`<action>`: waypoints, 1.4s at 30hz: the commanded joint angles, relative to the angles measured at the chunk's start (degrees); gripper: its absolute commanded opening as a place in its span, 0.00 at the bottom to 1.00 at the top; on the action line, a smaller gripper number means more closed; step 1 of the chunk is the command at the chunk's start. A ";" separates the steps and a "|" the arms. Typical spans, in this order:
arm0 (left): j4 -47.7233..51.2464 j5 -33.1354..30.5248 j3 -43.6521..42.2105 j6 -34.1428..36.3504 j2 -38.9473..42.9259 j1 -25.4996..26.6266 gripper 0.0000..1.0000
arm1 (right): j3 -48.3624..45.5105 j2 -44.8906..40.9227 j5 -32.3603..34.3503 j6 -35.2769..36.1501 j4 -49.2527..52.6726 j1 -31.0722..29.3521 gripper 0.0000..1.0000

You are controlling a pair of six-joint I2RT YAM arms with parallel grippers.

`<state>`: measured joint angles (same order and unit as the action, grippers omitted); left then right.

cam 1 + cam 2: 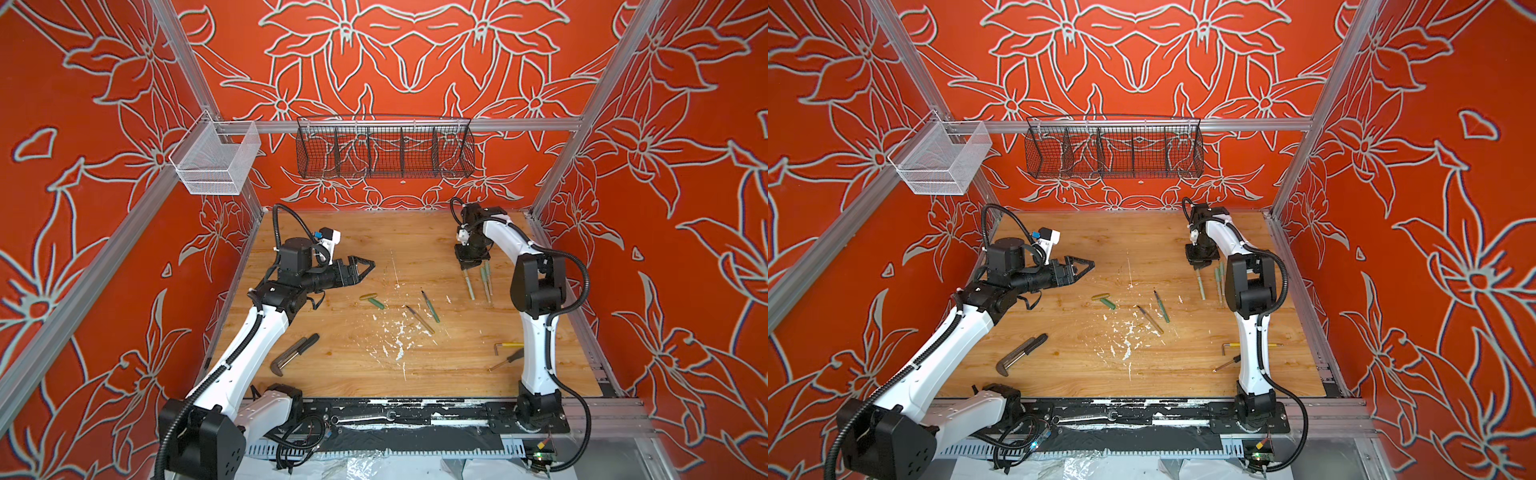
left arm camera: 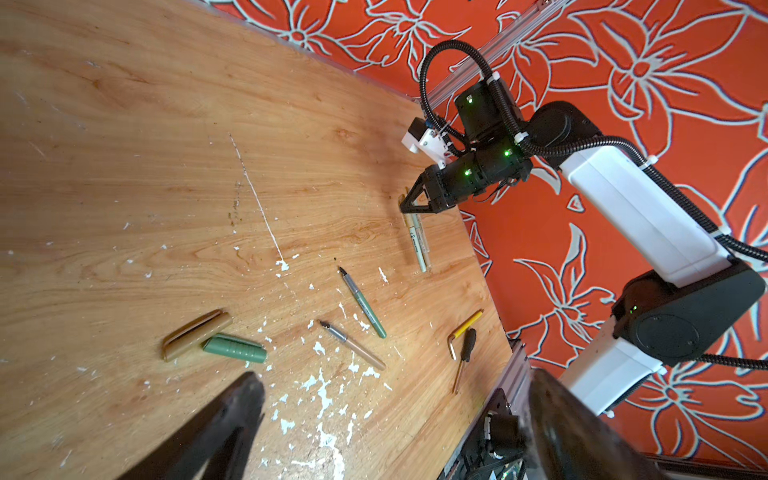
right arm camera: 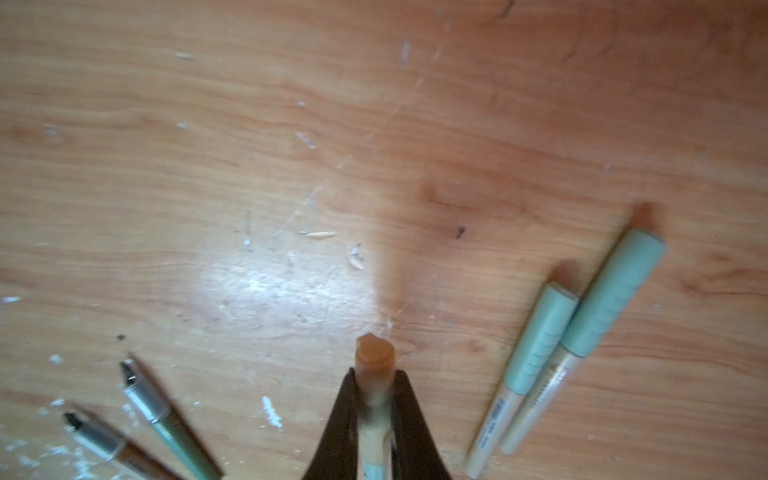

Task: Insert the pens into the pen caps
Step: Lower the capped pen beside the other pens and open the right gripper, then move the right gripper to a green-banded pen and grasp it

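Left gripper (image 1: 365, 272), centre left in both top views, is standing wide open and gripping nothing. Right gripper (image 3: 376, 376), upper right of centre, is clamping shut on a tan-ended pen (image 3: 374, 353). Two uncapped pens (image 1: 431, 308) and two loose caps (image 1: 368, 296) are lying mid-table. Two capped pens (image 1: 486, 282) are lying just beside the right gripper.

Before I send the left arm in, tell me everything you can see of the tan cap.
The tan cap is a short, stubby olive-tan tube, plastic by its look, with a clip-like strip along its length. It lies flat on the wooden table, a little left of the middle in both top views. One end seems to touch the green cap, making a V. Nothing else touches it.
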<state>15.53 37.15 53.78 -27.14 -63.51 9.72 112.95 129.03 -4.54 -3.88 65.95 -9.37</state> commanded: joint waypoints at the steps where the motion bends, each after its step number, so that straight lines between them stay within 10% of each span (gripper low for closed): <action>1: 3.81 -0.06 2.22 -0.81 -1.50 -0.05 0.97 | 1.71 2.75 7.36 2.50 4.57 1.06 0.00; 12: 5.65 1.66 5.28 -1.68 -4.98 -0.01 0.97 | 2.10 3.81 11.40 1.83 5.10 2.34 0.17; 26: 4.58 -6.92 4.25 -3.21 -9.09 7.67 0.97 | 0.75 -2.51 7.28 -0.70 3.69 1.57 0.69; 42: 4.22 -18.60 -1.63 -5.57 -8.19 14.45 0.97 | -17.36 -18.02 -14.15 -1.34 -10.84 -6.09 0.97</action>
<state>20.43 20.60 53.93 -32.88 -73.43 23.68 98.67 112.46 -14.63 -6.37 56.23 -13.08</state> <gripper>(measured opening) 0.973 0.973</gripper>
